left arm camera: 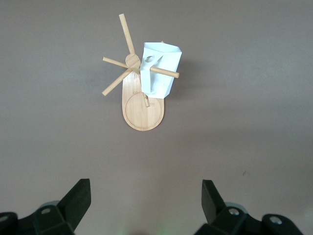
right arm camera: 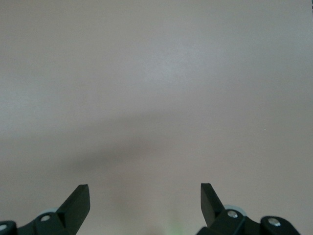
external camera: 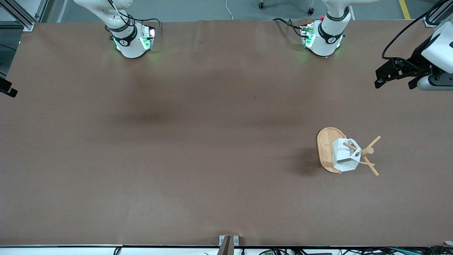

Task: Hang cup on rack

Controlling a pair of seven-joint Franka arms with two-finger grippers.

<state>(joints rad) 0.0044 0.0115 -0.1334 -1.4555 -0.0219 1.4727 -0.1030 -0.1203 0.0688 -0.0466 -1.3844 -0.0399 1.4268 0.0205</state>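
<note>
The white faceted cup (external camera: 344, 156) hangs on the wooden rack (external camera: 325, 148), with a peg passing through the hole in its handle (external camera: 357, 154). The rack stands toward the left arm's end of the table, upright on its oval base. My left gripper (external camera: 394, 85) hovers high at that end of the table, away from the rack, open and empty. In the left wrist view the cup (left arm camera: 164, 66) and rack (left arm camera: 143, 111) lie well ahead of the open left gripper (left arm camera: 145, 196). Only bare table shows under my open right gripper (right arm camera: 145, 198); a black piece of it (external camera: 9, 90) shows at the right arm's end.
The brown table (external camera: 198, 141) stretches wide around the rack. Both arm bases (external camera: 131, 39) (external camera: 324, 37) stand at the edge farthest from the front camera. A small metal bracket (external camera: 228, 241) sits at the nearest edge.
</note>
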